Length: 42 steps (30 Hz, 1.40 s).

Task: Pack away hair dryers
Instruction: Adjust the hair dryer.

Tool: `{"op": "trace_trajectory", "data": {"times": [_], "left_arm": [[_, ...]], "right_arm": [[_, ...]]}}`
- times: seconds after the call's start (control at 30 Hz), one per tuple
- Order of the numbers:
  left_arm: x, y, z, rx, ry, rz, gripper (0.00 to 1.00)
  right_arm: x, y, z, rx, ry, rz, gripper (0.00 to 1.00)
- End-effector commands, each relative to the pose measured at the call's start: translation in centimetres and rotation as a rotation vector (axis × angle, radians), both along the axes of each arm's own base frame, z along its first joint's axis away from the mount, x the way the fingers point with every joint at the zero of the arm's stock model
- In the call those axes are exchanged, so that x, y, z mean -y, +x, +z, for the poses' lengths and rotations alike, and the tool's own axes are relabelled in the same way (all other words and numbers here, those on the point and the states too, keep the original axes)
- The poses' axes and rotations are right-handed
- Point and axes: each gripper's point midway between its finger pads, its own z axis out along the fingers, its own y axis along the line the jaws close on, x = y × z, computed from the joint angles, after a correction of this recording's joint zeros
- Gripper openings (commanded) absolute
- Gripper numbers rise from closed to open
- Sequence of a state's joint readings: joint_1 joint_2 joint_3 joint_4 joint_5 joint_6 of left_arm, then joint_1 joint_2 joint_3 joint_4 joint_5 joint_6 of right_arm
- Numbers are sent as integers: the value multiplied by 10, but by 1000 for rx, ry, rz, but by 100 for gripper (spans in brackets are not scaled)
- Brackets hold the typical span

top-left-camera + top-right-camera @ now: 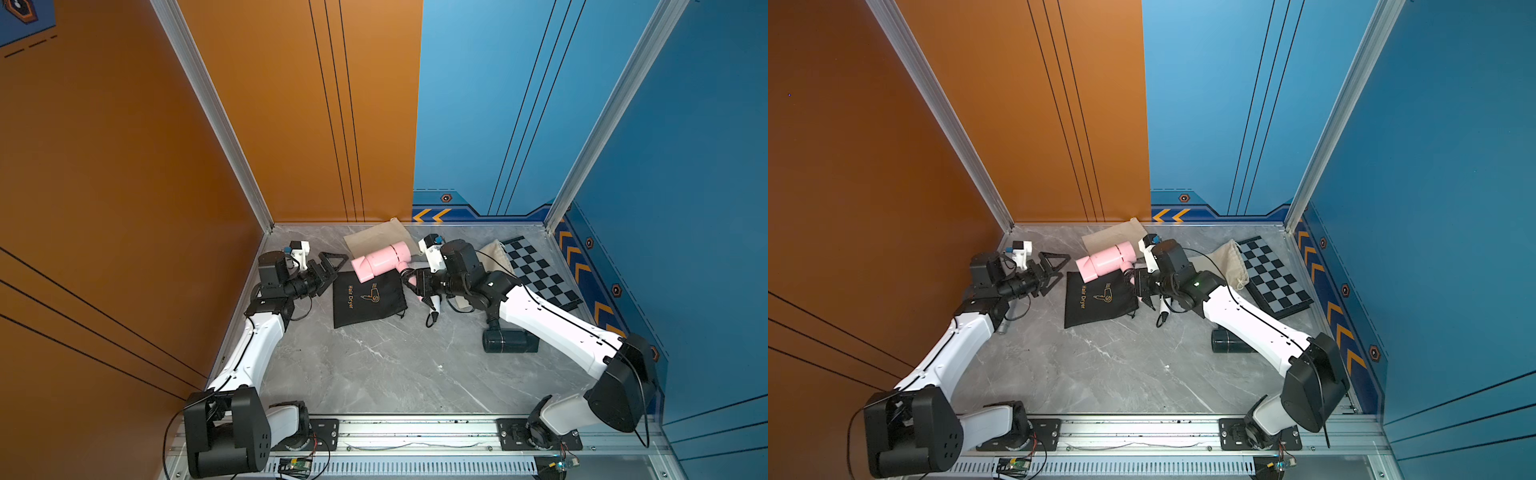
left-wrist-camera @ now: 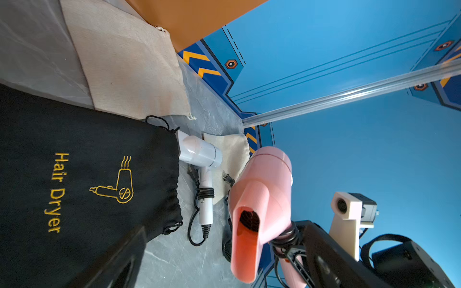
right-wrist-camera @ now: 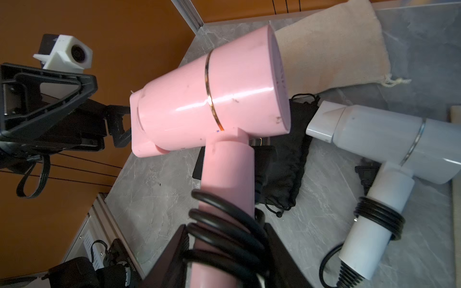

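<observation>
right tool: clamped on the cord-wrapped handle of the pink dryer
pink dryer: held clear of the tabletop, over the far edge of the black pouch; nozzle pointed toward the left tool
left tool: jaws spread wide, nothing held; moving just beside the black pouch's left edge, apart from the pink dryer
white dryer: laid on the tabletop at the drawstring end of the black pouch, cord wound round the handle; mostly hidden under the right arm in both top views
dark dryer: laid on the tabletop near the front right, partly covered by the right arm
black pouch: laid flat, "Hair Dryer" lettering face up
beige pouch: laid flat at the back wall, behind the pink dryer
second beige pouch: seen beside the checkerboard, partly under the right arm
</observation>
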State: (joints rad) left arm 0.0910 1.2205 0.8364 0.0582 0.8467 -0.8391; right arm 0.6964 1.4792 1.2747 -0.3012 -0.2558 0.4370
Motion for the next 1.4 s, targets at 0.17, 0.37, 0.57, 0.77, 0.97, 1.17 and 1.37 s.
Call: {"op": "trace_trajectory", "data": {"times": [0.17, 0.37, 0.57, 0.77, 0.97, 1.17, 1.37], "left_arm": [[32, 4, 44, 242, 116, -204, 99], [57, 10, 57, 340, 148, -347, 99], [86, 9, 35, 316, 310, -497, 99], [112, 7, 28, 310, 297, -592, 99], [128, 0, 22, 294, 283, -650, 98], [140, -2, 10, 258, 279, -682, 89], [147, -5, 12, 258, 275, -695, 69]], "right_arm": [[21, 10, 25, 229, -78, 139, 27], [25, 12, 31, 266, -106, 196, 26], [17, 7, 40, 274, -97, 261, 26], [13, 3, 44, 290, -99, 286, 26], [9, 0, 50, 313, -103, 307, 26], [5, -1, 54, 329, -102, 327, 26], [1, 4, 50, 332, -120, 331, 26]]}}
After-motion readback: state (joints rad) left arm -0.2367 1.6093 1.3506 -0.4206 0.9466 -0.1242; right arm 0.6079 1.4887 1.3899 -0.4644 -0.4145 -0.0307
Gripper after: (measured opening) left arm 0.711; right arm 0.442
